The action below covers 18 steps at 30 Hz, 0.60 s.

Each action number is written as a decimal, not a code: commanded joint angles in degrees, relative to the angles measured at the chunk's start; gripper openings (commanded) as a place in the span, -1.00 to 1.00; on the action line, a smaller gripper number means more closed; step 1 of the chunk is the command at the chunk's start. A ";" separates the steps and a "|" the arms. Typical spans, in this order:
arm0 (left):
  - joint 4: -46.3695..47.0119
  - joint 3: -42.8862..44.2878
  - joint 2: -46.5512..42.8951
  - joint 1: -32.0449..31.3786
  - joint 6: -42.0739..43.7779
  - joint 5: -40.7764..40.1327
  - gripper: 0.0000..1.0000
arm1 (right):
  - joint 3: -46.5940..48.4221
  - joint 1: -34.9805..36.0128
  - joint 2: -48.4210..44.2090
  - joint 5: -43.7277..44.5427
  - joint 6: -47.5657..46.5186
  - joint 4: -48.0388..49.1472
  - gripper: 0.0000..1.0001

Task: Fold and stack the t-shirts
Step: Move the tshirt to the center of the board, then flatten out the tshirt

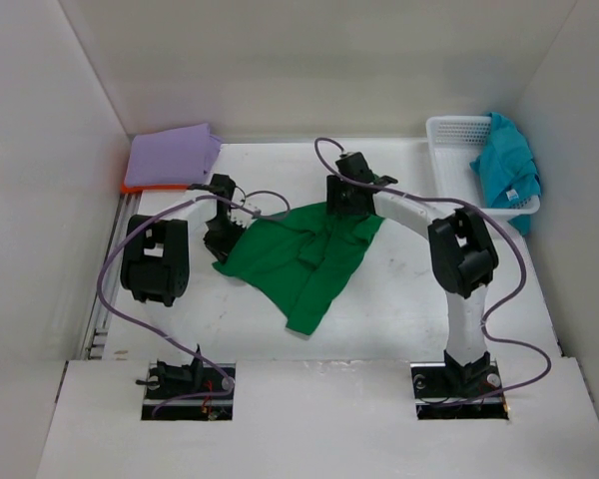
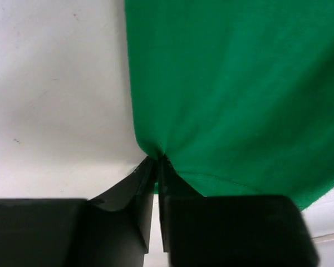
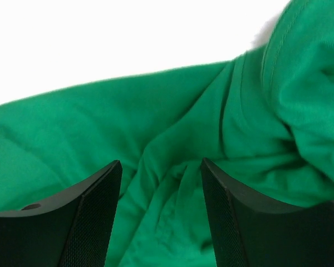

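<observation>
A green t-shirt (image 1: pixel 309 259) lies crumpled across the middle of the table. My left gripper (image 1: pixel 223 239) is at its left edge, shut on a pinch of the green cloth (image 2: pixel 222 83), which bunches into the closed jaws of the left gripper (image 2: pixel 157 161). At the shirt's far edge, my right gripper (image 1: pixel 341 205) hovers over it; the right gripper (image 3: pixel 161 164) is open with wrinkled green t-shirt (image 3: pixel 172 167) between and below its fingers. A folded lavender t-shirt (image 1: pixel 173 155) rests on an orange t-shirt (image 1: pixel 130 187) at the back left. A teal t-shirt (image 1: pixel 506 165) hangs in the basket.
The white mesh basket (image 1: pixel 449 140) stands at the back right against the wall. White walls enclose the table on three sides. Purple cables loop around both arms.
</observation>
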 commanded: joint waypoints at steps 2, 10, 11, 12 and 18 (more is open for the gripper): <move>6.96 -3.25 4.29 1.78 -1.71 4.64 -1.00 | 5.37 0.43 4.99 2.48 0.29 -1.83 0.27; 7.05 -2.02 -4.24 7.76 -4.87 9.65 -1.00 | 11.61 1.40 9.75 2.58 3.28 -9.38 -0.67; 6.96 -1.85 -5.11 8.02 -4.88 10.09 -1.00 | 11.79 1.22 9.75 1.26 3.28 -10.09 -0.85; 6.96 -1.41 -5.91 8.29 -4.96 10.53 -1.00 | 11.79 0.96 9.40 -0.32 3.37 -10.62 -0.98; 6.97 9.81 -8.20 10.66 -5.23 7.73 -1.00 | 14.94 -2.11 -1.83 -3.32 3.37 -10.10 -1.00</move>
